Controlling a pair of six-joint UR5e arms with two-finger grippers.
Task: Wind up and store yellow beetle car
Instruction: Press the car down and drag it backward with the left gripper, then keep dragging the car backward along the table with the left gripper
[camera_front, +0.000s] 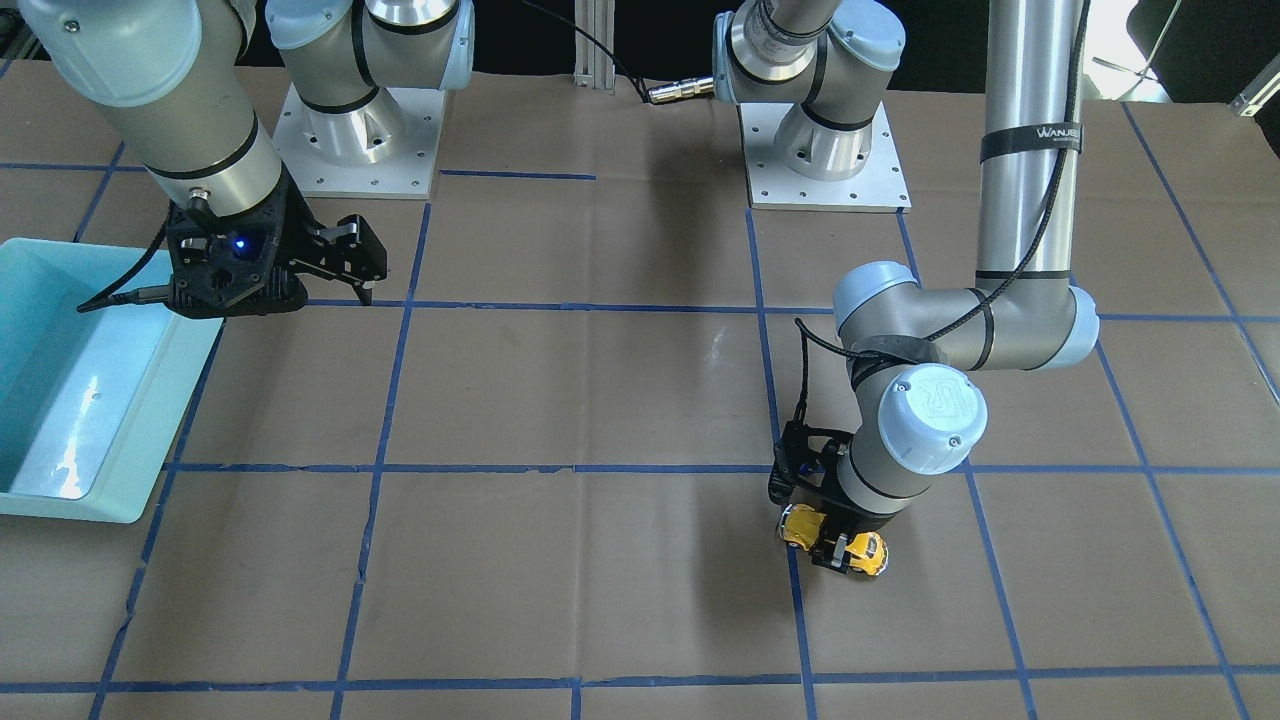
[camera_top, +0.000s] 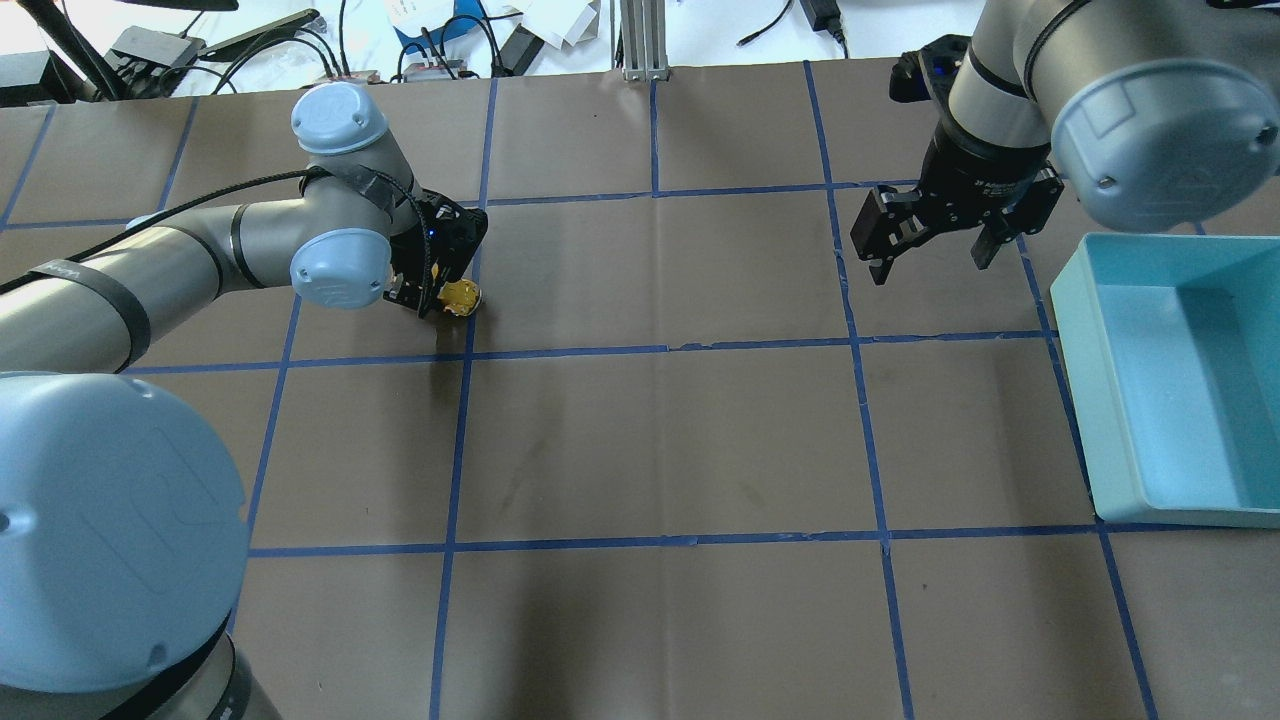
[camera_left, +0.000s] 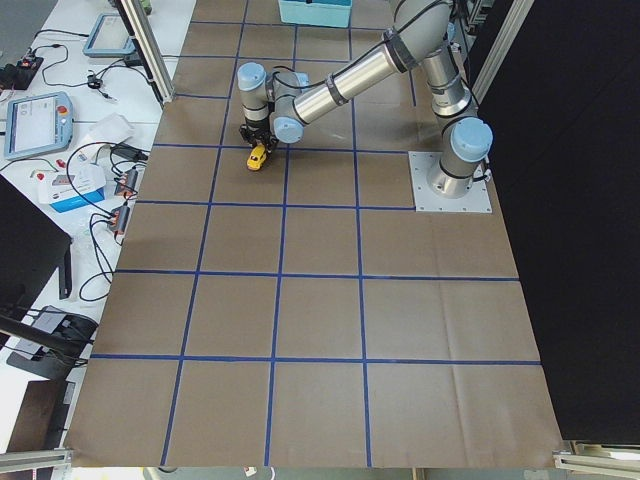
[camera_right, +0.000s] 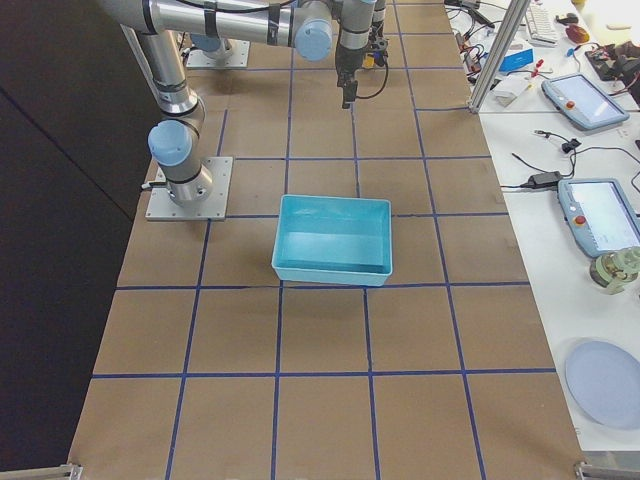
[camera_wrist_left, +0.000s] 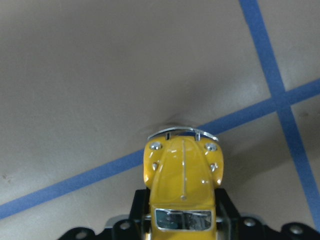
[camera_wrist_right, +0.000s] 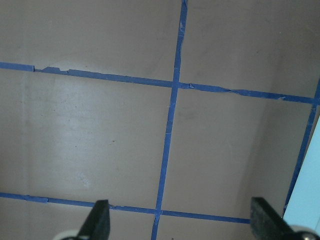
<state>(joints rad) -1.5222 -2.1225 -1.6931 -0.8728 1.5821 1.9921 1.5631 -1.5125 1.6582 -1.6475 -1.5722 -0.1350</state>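
Bright, even overhead light; soft shadows on the table (camera_front: 600, 400), glare in the teal bin (camera_front: 60, 420).

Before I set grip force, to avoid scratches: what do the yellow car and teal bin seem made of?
Yellow beetle car: glossy paint with sharp highlights, chrome-look bumper; die-cast metal or hard plastic, unclear. Teal bin: probably moulded plastic, smooth walls, soft sheen.

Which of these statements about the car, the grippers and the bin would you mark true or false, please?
1. The left gripper is shut on the yellow beetle car. True.
2. The right gripper is shut. False: it is open and holds nothing.
3. The car lies in the teal bin. False: the left gripper holds it, well away from the bin.
4. The bin stands on the right arm's side. True.
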